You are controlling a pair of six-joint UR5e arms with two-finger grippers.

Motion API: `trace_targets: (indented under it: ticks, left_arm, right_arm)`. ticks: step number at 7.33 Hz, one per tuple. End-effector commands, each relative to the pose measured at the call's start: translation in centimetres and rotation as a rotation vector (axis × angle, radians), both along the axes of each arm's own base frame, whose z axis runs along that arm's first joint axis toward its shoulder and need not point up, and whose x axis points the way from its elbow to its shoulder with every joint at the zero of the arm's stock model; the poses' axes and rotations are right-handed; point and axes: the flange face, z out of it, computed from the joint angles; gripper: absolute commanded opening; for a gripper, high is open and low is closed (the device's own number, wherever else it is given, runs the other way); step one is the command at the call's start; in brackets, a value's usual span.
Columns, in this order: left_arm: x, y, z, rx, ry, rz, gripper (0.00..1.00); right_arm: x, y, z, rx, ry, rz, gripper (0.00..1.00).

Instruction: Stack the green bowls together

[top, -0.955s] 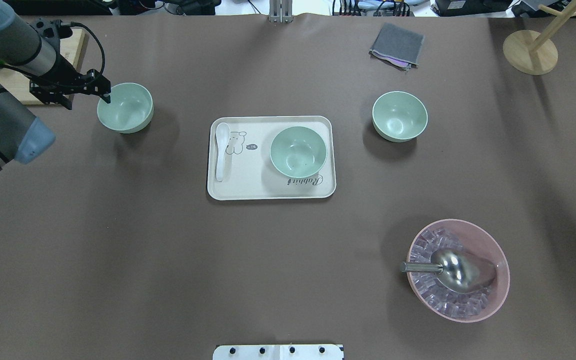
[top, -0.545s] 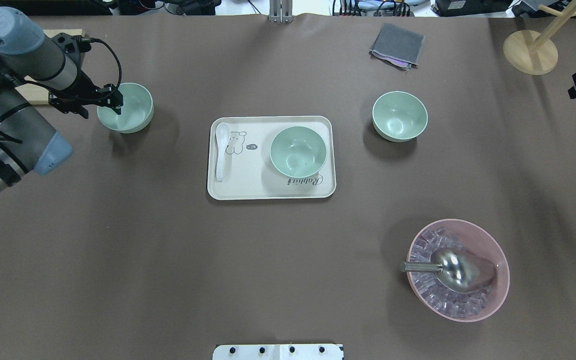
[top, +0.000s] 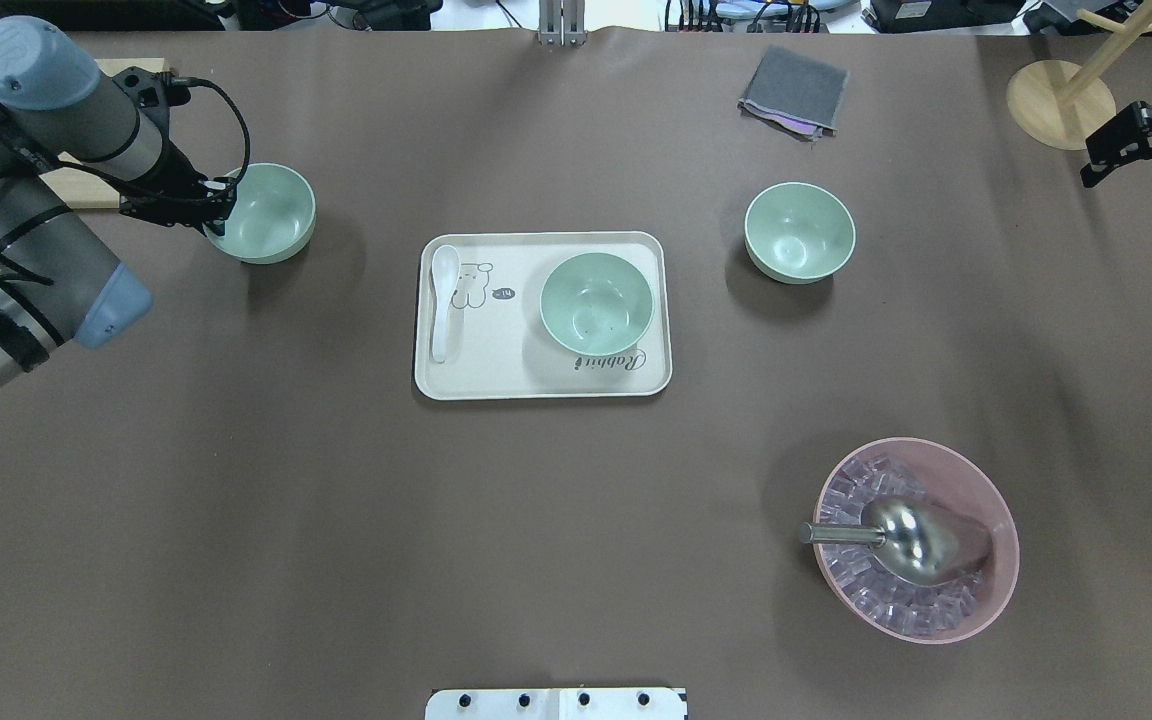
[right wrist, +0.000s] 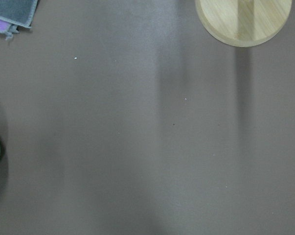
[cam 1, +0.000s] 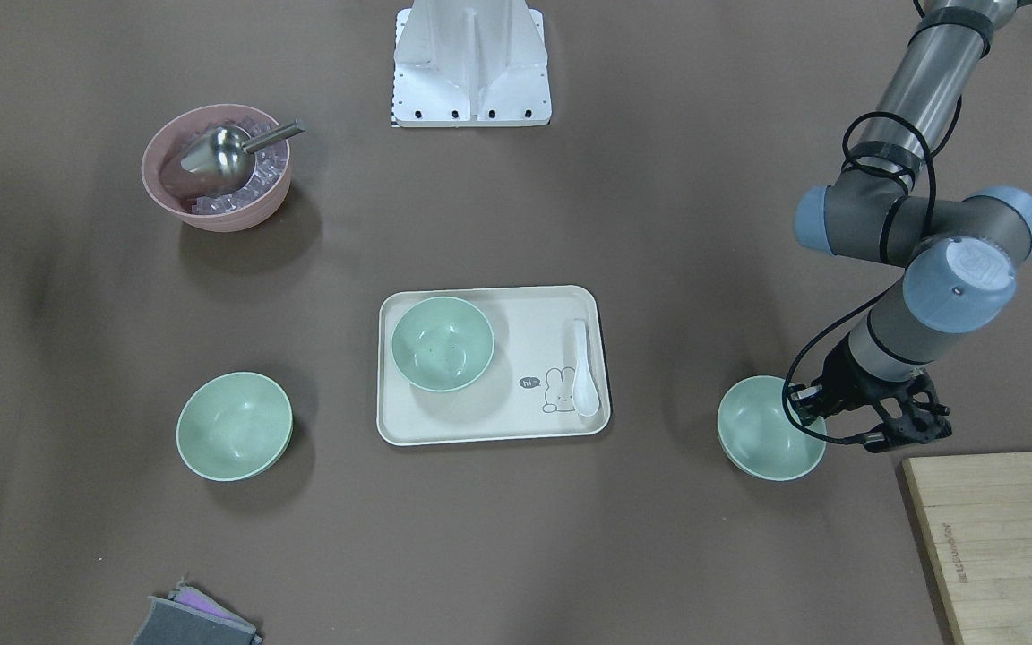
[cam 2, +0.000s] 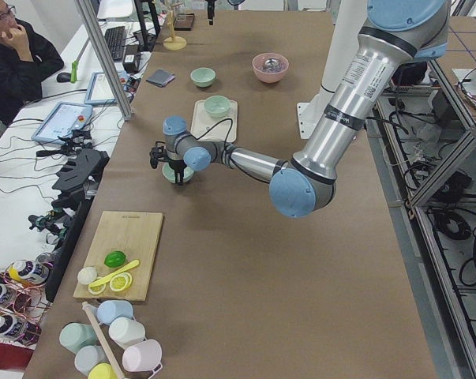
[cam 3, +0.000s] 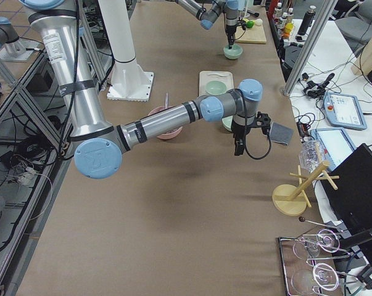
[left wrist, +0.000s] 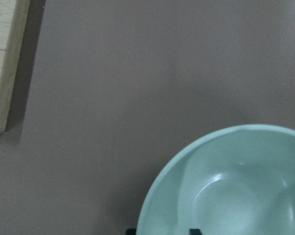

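Observation:
Three pale green bowls show in the overhead view. One bowl [top: 596,303] sits on the cream tray [top: 496,375]. One bowl [top: 799,232] stands on the table to the tray's right. The left bowl [top: 274,210] is at my left gripper [top: 223,207], which is shut on its near rim, one finger inside and one outside. In the left wrist view the bowl [left wrist: 235,191] fills the lower right. In the front view this bowl [cam 1: 762,434] is beside the left gripper [cam 1: 810,414]. My right gripper [top: 1133,165] hangs open and empty over the table's far right.
A white spoon [top: 444,300] lies on the tray. A pink bowl [top: 976,470] with ice cubes and a metal scoop stands front right. A grey cloth [top: 794,90] and a wooden stand [top: 1058,105] are at the back. A wooden board [cam 1: 1000,537] lies by the left arm.
My left gripper came down over the left bowl's rim and closed; the bowl shifted slightly right. My right gripper entered the view at the far right edge.

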Motion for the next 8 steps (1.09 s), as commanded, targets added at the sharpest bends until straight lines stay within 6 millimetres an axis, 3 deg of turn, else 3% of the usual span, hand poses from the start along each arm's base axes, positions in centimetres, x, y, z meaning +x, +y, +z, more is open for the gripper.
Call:
trace_targets:
  ticks: [1,2,4,5,6,8]
  left_arm:
    - [-7.2,-3.2,-2.8,-0.089,0.127,-0.017,0.00]
    - [-7.8,-4.4,-6.8,-0.129,0.140,-0.017,0.00]
    - [-7.6,-4.6,-16.1,-0.175,0.129,-0.027,0.00]
    - [-7.6,-2.8,-19.9,-0.201,0.150,-0.062,0.00]
    - [-6.1,-1.4,-23.4,-0.240,0.187,-0.103,0.00]
    - [-2.1,2.3,-27.2,-0.281,0.226,-0.104,0.00]
  right_arm:
    - [-4.3,-0.5,-2.1,-0.051,-0.007,0.029,1.00]
    - [-6.2,-2.2,-2.7,-0.060,0.002,0.021,1.00]
    - [-11.8,-2.7,-3.1,-0.044,0.023,-0.021,1.00]
    - [-15.3,-2.9,-3.0,-0.027,0.000,-0.016,1.00]
    - [-18.0,-3.2,-1.2,0.004,-0.016,-0.002,1.00]
    - [-22.4,-4.0,-0.3,0.016,-0.034,-0.008,1.00]
